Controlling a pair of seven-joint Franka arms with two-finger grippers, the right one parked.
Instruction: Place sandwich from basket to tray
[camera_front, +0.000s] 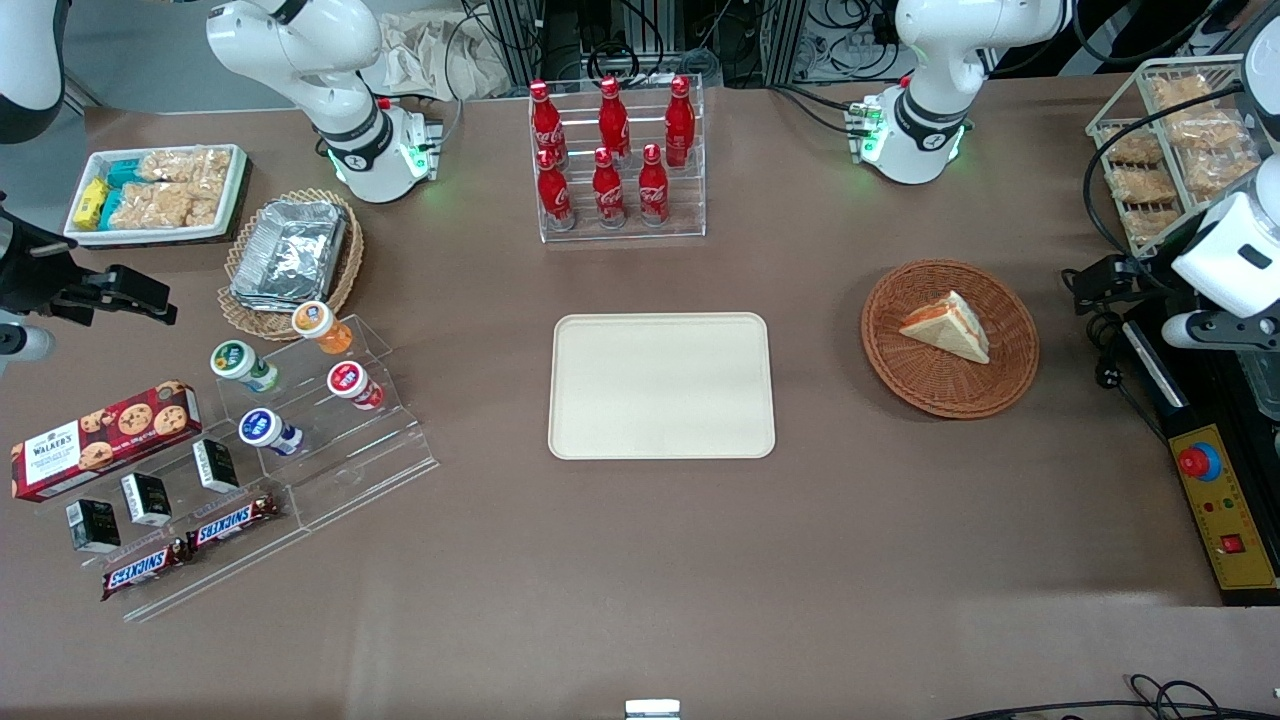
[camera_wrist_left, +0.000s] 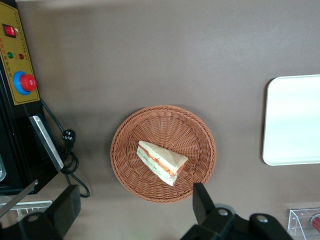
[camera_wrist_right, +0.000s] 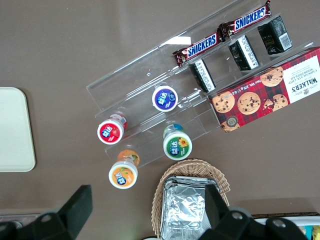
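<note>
Fingers (camera_wrist_left: 67, 207) of my gripper (camera_wrist_left: 135, 210) stand spread wide with nothing between them, hovering above the basket (camera_wrist_left: 197, 135), off its rim. I see the sandwich (camera_wrist_left: 161, 161) lying in that basket (camera_front: 1000, 375), while the tray (camera_front: 661, 386) sits well apart on the brown surface (camera_front: 640, 560).

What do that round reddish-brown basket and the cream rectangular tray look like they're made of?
The round reddish-brown basket looks like woven wicker: ribbed strands circle it. The cream rectangular tray appears to be matte moulded plastic, smooth with rounded corners, though I can't be sure. The open claw hangs above the basket.
</note>
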